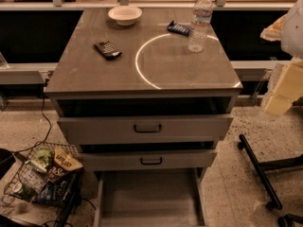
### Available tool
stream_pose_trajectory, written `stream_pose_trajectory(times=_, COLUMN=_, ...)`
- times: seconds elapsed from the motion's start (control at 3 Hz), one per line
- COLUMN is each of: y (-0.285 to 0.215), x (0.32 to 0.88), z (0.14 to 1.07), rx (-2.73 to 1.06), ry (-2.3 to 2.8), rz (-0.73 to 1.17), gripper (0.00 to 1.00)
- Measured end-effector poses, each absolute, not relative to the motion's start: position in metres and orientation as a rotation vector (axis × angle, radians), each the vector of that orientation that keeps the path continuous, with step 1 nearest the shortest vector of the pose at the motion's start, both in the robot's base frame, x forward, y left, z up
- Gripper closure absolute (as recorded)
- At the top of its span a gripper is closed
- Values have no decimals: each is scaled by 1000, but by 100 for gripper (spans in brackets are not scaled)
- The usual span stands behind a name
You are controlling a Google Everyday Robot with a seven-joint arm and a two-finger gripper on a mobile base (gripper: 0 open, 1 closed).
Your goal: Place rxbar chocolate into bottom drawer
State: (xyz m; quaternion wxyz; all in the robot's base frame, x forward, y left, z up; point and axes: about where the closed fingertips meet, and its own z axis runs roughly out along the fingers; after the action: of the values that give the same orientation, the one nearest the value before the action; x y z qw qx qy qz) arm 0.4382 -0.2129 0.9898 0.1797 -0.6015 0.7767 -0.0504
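The rxbar chocolate (108, 49), a flat black-wrapped bar, lies on the grey cabinet top, left of centre. The bottom drawer (148, 207) is pulled out at floor level, a wide shallow grey tray with nothing showing in it. My gripper (278, 103) hangs at the right edge of the view, pale and blurred, beside the cabinet's right side, well away from the bar and holding nothing that I can see.
A dark blue wrapped bar (179, 28), a water bottle (200, 23) and a white bowl (125, 14) stand on the cabinet top. The two upper drawers (147, 127) are slightly ajar. A wire basket of snacks (45, 174) sits on the floor at left, and a black chair base (258, 169) at right.
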Motion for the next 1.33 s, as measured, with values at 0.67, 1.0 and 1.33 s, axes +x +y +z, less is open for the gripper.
stream_pose_trajectory(times=0.67, y=-210, x=450, z=987, rx=-1666, ry=2174, rz=-156, gripper=0)
stream_pose_trajectory(times=1.0, y=-202, x=493, z=972, rx=-1571, ry=2109, rz=-186, gripper=0)
stream_pose_trajectory(times=1.33, y=-194, x=532, z=958, rx=-1486, ry=2023, rz=-183, gripper=0)
